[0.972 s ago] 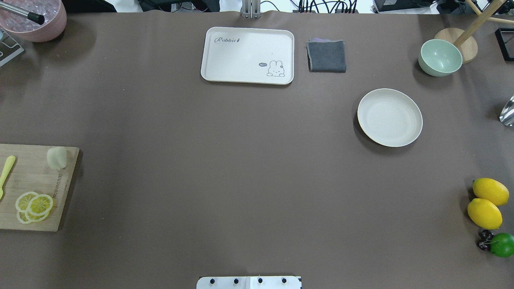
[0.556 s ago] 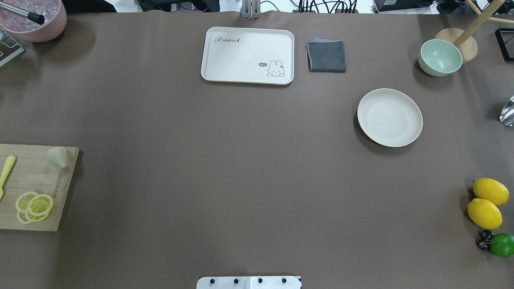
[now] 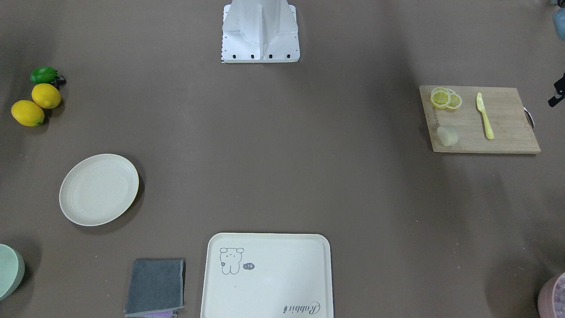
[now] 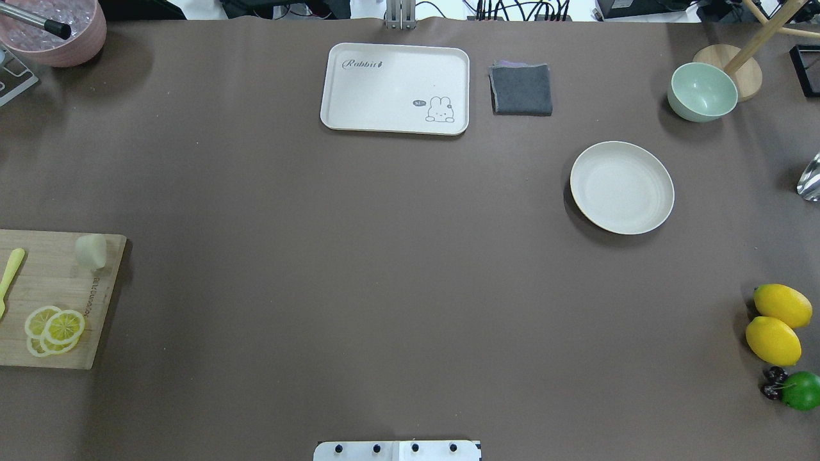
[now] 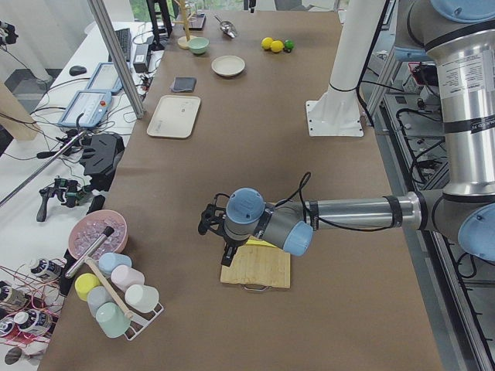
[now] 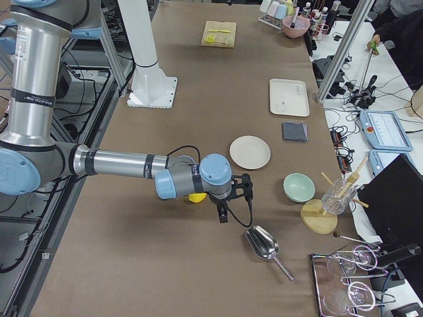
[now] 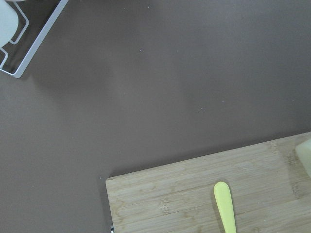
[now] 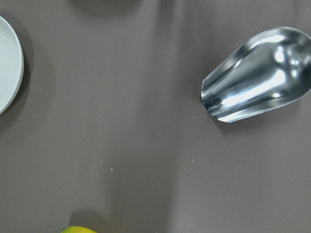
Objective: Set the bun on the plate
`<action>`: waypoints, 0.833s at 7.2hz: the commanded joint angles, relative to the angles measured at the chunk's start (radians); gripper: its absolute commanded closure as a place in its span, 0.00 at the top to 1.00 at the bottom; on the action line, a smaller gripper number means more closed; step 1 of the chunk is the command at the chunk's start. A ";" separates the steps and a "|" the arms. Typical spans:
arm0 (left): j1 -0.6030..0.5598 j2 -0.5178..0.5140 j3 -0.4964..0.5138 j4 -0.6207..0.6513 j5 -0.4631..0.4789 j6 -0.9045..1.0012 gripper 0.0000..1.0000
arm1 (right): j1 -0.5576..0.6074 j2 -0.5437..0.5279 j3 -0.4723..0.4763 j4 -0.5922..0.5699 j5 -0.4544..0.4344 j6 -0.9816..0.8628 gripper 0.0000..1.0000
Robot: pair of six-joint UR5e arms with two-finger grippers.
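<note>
The bun (image 4: 91, 250) is a small pale block lying on the far right corner of a wooden cutting board (image 4: 45, 301) at the table's left edge. It also shows in the front-facing view (image 3: 447, 135) and at the right edge of the left wrist view (image 7: 305, 155). The round cream plate (image 4: 621, 187) sits bare on the right half of the table (image 3: 99, 189). My left gripper (image 5: 229, 255) hangs over the board's outer end, away from the bun. My right gripper (image 6: 223, 214) hovers near the table's right end, beyond the plate. Both are open.
Lemon slices (image 4: 54, 330) and a yellow knife (image 4: 11, 272) share the board. At the back stand a rabbit tray (image 4: 359, 89), a grey cloth (image 4: 521, 89) and a green bowl (image 4: 702, 91). Lemons (image 4: 775, 323) and a metal scoop (image 8: 257, 73) lie at the right end.
The bun's outline on the board looks the same size as one second ago. Nothing has visibly moved.
</note>
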 commanded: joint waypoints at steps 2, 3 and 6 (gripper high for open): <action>0.007 -0.006 -0.005 -0.004 -0.001 -0.030 0.97 | -0.001 -0.009 0.016 0.002 0.005 0.008 1.00; 0.032 -0.009 -0.003 -0.007 -0.001 -0.032 0.98 | -0.052 0.005 0.050 0.002 0.001 0.151 1.00; 0.055 -0.038 0.012 0.004 0.004 -0.032 0.98 | -0.290 0.225 -0.001 0.045 -0.075 0.354 1.00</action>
